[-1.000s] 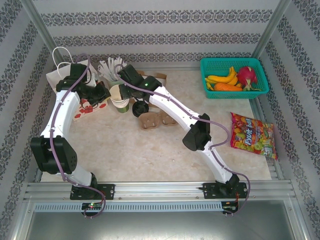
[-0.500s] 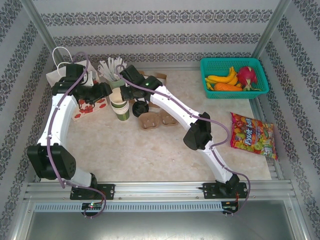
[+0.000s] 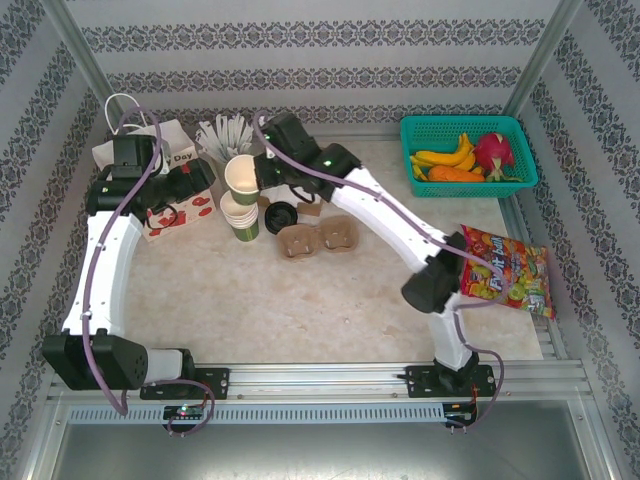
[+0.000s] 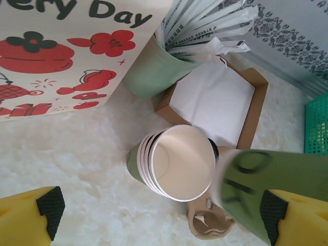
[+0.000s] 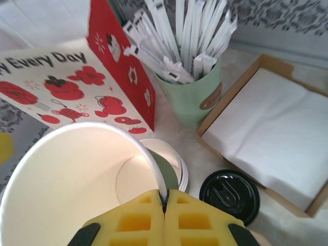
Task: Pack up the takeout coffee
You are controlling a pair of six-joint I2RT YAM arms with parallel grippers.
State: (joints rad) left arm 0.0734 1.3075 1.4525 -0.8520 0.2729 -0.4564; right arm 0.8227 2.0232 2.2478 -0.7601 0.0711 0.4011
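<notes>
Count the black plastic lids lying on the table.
1. The black lid lies flat on the table, just beside the stack of cups. More lids could be nested under it or otherwise hidden.

Left gripper (image 4: 161, 211) gapes wide, right gripper (image 5: 165, 209) pinched shut, both arms stretched forward

A teal basket (image 3: 460, 121) in the far right corner holds bananas (image 3: 445, 156) and a pink dragon fruit (image 3: 493, 152); a candy bag (image 3: 505, 270) lies nearer. Far left stands a red-printed white paper bag (image 4: 61, 51), beside it a mint-green cup of wrapped sticks (image 4: 154, 72), a napkin tray (image 4: 258, 105), stacked pale cups (image 4: 177, 164) and a pulp carrier (image 3: 318, 238).
</notes>
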